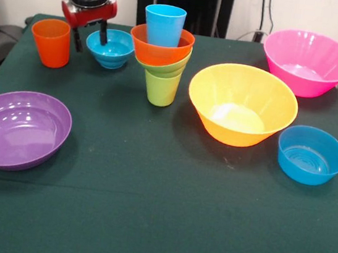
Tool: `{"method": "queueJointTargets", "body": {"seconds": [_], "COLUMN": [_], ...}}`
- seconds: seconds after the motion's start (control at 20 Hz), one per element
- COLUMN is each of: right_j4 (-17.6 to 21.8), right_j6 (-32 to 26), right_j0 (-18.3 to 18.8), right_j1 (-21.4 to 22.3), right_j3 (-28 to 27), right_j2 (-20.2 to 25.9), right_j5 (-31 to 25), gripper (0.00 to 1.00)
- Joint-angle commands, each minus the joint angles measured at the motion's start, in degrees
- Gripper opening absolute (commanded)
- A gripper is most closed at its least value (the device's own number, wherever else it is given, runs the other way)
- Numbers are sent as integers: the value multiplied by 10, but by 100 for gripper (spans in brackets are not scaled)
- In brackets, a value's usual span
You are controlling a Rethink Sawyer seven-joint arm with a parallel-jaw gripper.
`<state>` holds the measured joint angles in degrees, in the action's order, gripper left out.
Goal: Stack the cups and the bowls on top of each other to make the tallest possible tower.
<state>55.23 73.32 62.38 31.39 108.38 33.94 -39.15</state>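
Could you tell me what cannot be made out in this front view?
- Arm above the gripper: cut off by the top edge.
- Purple bowl: left rim cut by the picture's edge.
- Green bowl in the tower: mostly hidden by the orange bowl.

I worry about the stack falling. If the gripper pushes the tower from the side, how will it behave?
The tower probably tips easily: it stands on the narrow base of a lime green cup. The wider orange bowl and light blue cup likely make it top-heavy. Glossy plastic may slide.
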Motion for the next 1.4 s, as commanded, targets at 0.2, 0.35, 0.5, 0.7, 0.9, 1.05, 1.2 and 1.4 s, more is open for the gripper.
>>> {"method": "queueJointTargets", "body": {"seconds": [0.2,0.35,0.5,0.7,0.9,1.05,1.2,1.4], "right_j4": [58,52,50,47,45,46,48,47], "right_j6": [4,-1,0,-5,-5,-3,-1,-2], "right_j0": [-35,-31,-29,-30,-35,-36,-39,-42], "right_j1": [-60,-68,-79,-80,-77,-73,-71,-69], "right_j3": [-46,-49,-55,-59,-61,-59,-58,-57], "right_j2": [-37,-38,-41,-42,-43,-45,-48,-51], "right_j5": [51,53,60,57,50,51,54,57], "gripper": [100,100,100,100,100,100,0,0]}}
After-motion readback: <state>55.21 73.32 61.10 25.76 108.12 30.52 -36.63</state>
